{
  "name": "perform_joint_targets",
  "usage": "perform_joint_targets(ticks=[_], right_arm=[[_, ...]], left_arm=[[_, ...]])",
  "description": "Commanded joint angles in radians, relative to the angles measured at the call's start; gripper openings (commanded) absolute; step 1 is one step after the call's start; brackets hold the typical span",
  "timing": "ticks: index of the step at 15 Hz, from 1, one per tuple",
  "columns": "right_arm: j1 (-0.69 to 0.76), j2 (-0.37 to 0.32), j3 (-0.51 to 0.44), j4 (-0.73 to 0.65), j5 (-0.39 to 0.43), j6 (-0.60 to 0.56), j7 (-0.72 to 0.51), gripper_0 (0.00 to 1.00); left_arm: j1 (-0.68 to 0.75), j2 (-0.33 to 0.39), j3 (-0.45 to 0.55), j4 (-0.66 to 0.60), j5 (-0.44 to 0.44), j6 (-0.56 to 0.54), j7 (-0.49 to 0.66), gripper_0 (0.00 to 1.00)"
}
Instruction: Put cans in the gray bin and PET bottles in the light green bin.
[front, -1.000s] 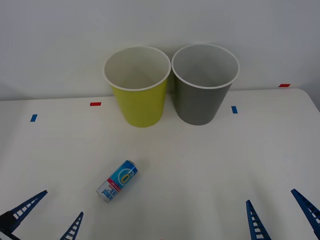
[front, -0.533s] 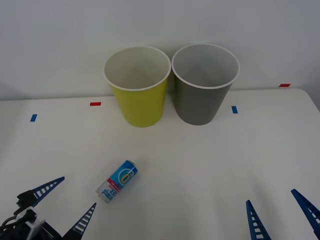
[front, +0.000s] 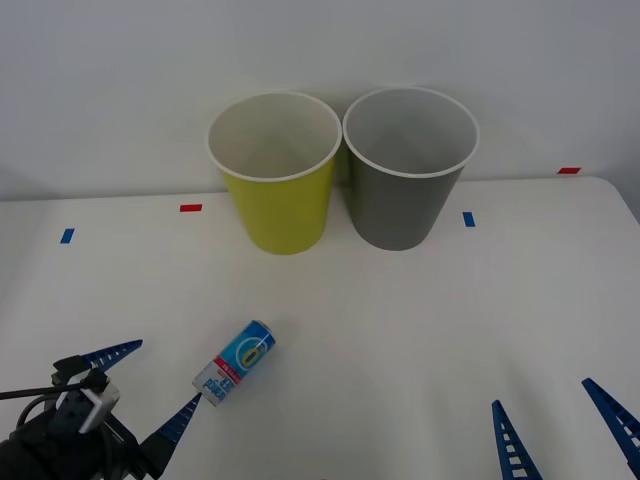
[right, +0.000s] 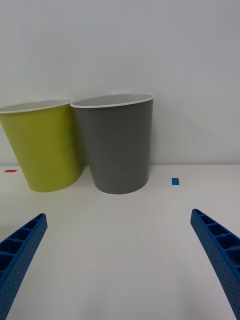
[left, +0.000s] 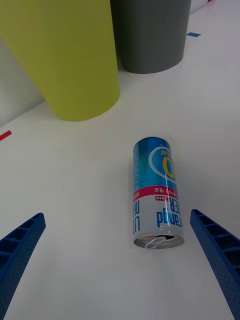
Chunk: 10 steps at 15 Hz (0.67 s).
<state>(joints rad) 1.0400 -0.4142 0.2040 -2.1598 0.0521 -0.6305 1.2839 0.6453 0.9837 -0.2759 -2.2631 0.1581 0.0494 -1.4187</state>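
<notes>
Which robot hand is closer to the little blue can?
The left. The left gripper sits open right beside the can, its fingertips still well above the table. The right gripper waits open, far across the table.

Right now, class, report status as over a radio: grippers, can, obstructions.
Left gripper open beside the blue drink can, lying on its side. Right gripper open, idle near the table's front edge. Path to gray bin unobstructed.
</notes>
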Motion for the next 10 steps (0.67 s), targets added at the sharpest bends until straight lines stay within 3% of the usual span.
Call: perform_joint_targets(ticks=[1, 5, 10], right_arm=[[0.000, 0.000, 0.000, 0.000, 0.000, 0.000, 0.000, 1.00], [0.000, 0.000, 0.000, 0.000, 0.000, 0.000, 0.000, 1.00], [0.000, 0.000, 0.000, 0.000, 0.000, 0.000, 0.000, 1.00]], left_arm=[[-0.072, 0.058, 0.001, -0.029, 0.035, 0.112, 0.027, 1.00], [-0.162, 0.156, 0.001, -0.119, 0.251, 0.300, 0.035, 1.00], [-0.331, 0.187, 0.000, -0.159, 0.491, 0.520, 0.011, 1.00]])
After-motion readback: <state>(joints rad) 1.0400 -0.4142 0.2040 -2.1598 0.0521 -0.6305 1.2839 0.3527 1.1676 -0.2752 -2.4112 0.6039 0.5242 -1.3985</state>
